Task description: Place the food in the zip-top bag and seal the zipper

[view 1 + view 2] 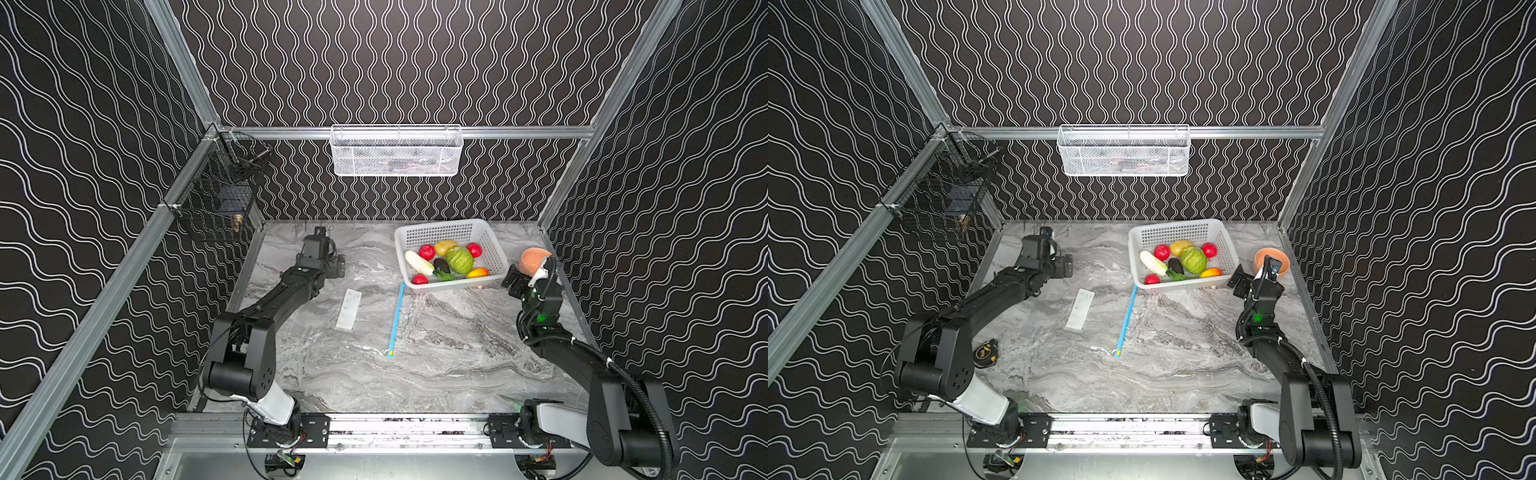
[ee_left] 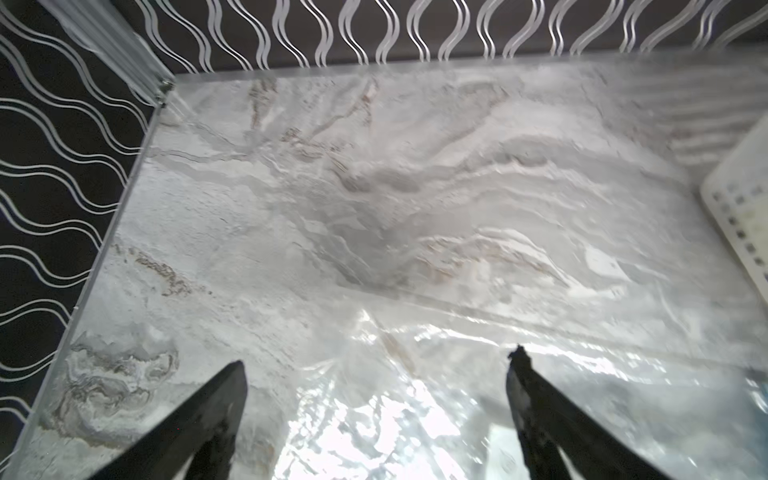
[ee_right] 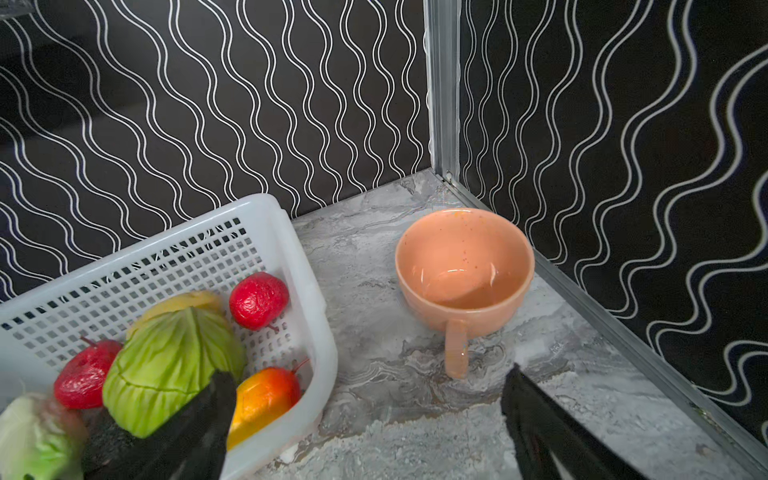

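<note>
The large clear flimsy zip-top bag [image 2: 415, 395] is hard to make out in both top views: only its white rectangular label patch [image 1: 349, 309] and thin light-blue zipper strip [image 1: 397, 320] show plainly, and its outline is lost against the grey marbled tabletop [image 1: 457, 353]. The right arm covers part of the peach ceramic mug [image 1: 534, 259] by the right wall. The toy food [image 3: 174, 365] all lies in the white perforated plastic basket [image 1: 440, 237] at the back right: ribbed green melon [image 1: 459, 260], 3 red strawberries [image 1: 427, 252], yellow lemon [image 1: 445, 247], white radish [image 1: 417, 262], dark eggplant [image 1: 441, 264] and orange-yellow mango [image 1: 477, 273]. The basket's near wall sits just beside the zipper strip's far end. The table's near edge lies bare. The left gripper [image 2: 376, 365] is spread wide over the bag's far edge, grasping nothing; it does not touch the film. The right gripper [image 3: 370, 374] gapes equally wide and empty, between the basket's corner and the mug.
</note>
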